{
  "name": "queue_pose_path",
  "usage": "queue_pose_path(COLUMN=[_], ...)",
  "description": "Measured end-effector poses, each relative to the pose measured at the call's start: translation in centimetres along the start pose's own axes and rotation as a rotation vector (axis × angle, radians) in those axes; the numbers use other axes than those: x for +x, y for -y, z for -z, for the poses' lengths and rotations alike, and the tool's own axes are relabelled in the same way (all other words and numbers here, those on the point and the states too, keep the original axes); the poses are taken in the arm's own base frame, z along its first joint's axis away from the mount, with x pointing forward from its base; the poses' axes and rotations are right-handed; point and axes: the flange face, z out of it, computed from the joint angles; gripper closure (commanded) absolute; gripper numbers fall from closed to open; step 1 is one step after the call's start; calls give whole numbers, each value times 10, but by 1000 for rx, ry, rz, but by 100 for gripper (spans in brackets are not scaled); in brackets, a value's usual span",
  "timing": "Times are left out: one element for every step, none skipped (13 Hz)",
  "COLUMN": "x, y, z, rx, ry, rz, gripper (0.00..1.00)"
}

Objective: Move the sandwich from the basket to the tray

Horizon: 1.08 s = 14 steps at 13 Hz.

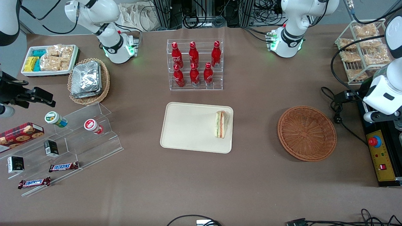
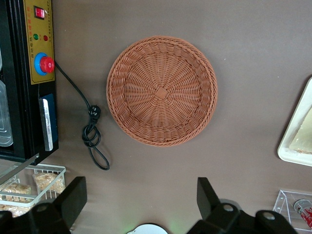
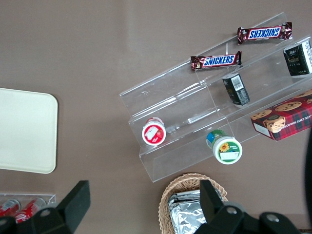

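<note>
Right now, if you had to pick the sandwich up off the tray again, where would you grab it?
Probably from above, pinching the two bread faces of the sandwich; it stands on edge on the tray, filling stripes up. The open pincer hangs above the table beside the empty basket.

six red cola bottles (image 1: 194,64) are standing in a clear tiered rack (image 1: 195,86) mid-table. toward the parked arm's end, a lighter wicker basket (image 1: 106,78) is holding foil packs, with a white bin (image 1: 49,60) of snack packs sitting just beside it. two snickers bars (image 1: 63,166), small dark boxes and a cookie box (image 1: 20,134) are lying on clear acrylic steps (image 1: 103,142). toward the working arm's end, a wire rack (image 1: 361,50) is holding bagged snacks.
</note>
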Motion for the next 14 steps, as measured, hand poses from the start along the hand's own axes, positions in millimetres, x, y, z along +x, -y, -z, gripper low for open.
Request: queue_pose_path(x=[-1,-1,-1,-1,-1,-1,-2,-2,-2,-2,-2,-3,-3,-3], y=[-1,-2,-3,-3,-4,-6,-8,-9,-9,-9,-9,-8,-8,-7], z=[0,0,-1,-1,-1,-1,-1,-1,-1,-1,0,0,0,0], rx=[0,0,0,0,0,0,0,0,0,0,-1,-1,-1,-1], ry=[0,1,2,2,2,3,3,3,2,2,2,2,2,3], rz=[-3,-5,-6,-6,-9,-12,-15,-17,-18,-17,-17,-16,-15,-14], gripper=[0,0,0,0,0,0,0,0,0,0,0,0,0,0])
